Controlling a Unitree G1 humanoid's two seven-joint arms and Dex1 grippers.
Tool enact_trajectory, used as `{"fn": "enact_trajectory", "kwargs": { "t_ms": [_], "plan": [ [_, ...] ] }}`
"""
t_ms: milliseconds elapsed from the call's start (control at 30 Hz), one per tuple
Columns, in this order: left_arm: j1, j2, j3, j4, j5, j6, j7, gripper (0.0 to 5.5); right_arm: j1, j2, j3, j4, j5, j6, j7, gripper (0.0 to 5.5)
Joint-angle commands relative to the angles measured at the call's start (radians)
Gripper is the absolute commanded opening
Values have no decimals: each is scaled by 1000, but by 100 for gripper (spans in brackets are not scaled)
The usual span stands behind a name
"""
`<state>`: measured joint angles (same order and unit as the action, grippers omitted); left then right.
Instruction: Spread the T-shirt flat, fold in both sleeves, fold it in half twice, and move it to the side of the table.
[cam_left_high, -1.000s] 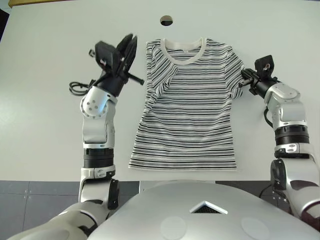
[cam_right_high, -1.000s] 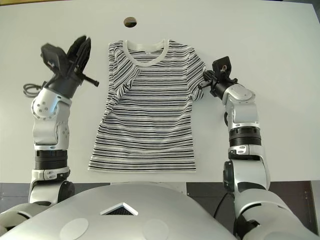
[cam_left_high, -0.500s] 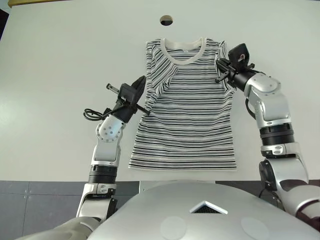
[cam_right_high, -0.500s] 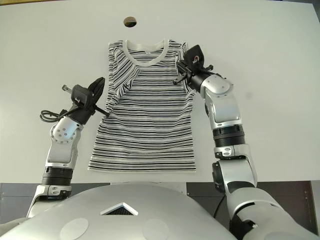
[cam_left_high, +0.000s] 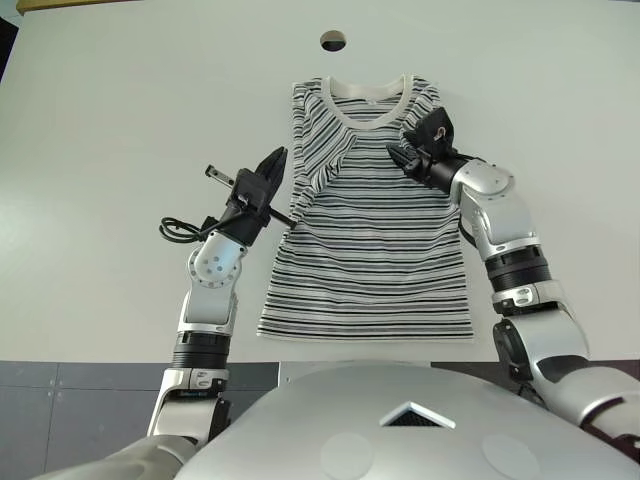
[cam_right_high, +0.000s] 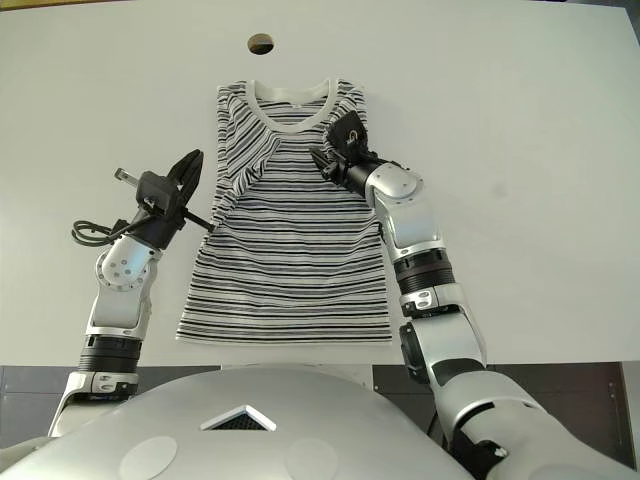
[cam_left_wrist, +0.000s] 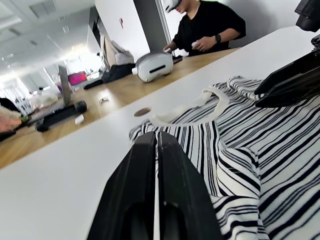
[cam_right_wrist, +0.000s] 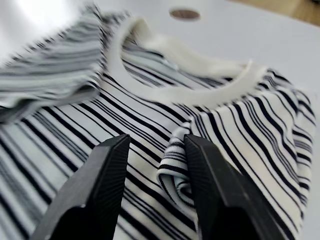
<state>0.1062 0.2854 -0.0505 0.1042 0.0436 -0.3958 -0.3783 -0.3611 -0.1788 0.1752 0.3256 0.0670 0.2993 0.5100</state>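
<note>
White table w/ round hole near far edge, head view. Striped T-shirt lies front-up mid-table, collar toward hole, hem toward robot. L sleeve is folded in, rumpled, over chest. R sleeve is turned in too, so shirt's outline is near rectangular. L claw sits just beside shirt's L edge at chest height. R claw is over upper chest, R of centre, tips pointing inward. Black cable loops from L arm's wrist, apart from shirt.

L wrist view: L claw's two fingers are pressed tight together, clenched empty, tips aimed toward folded L sleeve & collar. R claw shows farther off, over the stripes. Wood bench runs beyond table's far edge.

R wrist view: R claw's fingers stand apart, released. Bunched fold of sleeve cloth lies in the gap, touching one finger, apart from the other. Collar & hole lie beyond.
</note>
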Motion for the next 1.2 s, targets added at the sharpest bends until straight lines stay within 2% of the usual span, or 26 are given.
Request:
{"fn": "enact_trajectory", "kwargs": {
  "t_ms": [33, 100, 233, 367, 567, 700, 867, 933, 1200],
  "plan": [
    [29, 68, -5, -45, -33, -135, -73, 10, 122, -55, -34, -265, 74, -87, 90, 221],
    [50, 128, 7, -76, -49, -163, -122, 10, 202, -103, -45, -402, 92, -194, 143, 221],
    [101, 301, 39, -116, -22, -258, -223, 10, 379, -302, -70, -579, 75, -364, 301, 221],
    [147, 452, 44, -47, 92, -380, -270, 10, 526, -560, -80, -529, -177, -754, 355, 221],
    [198, 613, -14, -7, 245, -488, -331, 101, 585, -758, -101, -335, -456, -1073, 258, 238],
    [186, 691, -40, 13, 228, -483, -378, 155, 566, -814, -63, -272, -568, -1153, 220, 295],
    [190, 726, -54, 6, 195, -476, -397, 233, 571, -832, -43, -293, -570, -1160, 194, 375],
    [199, 732, -53, 11, 216, -481, -387, 248, 578, -843, -40, -308, -565, -1155, 195, 409],
    [206, 673, -167, -26, 258, -464, -384, 248, 643, -852, 65, -433, -491, -1066, 273, 409]
  ]
}}
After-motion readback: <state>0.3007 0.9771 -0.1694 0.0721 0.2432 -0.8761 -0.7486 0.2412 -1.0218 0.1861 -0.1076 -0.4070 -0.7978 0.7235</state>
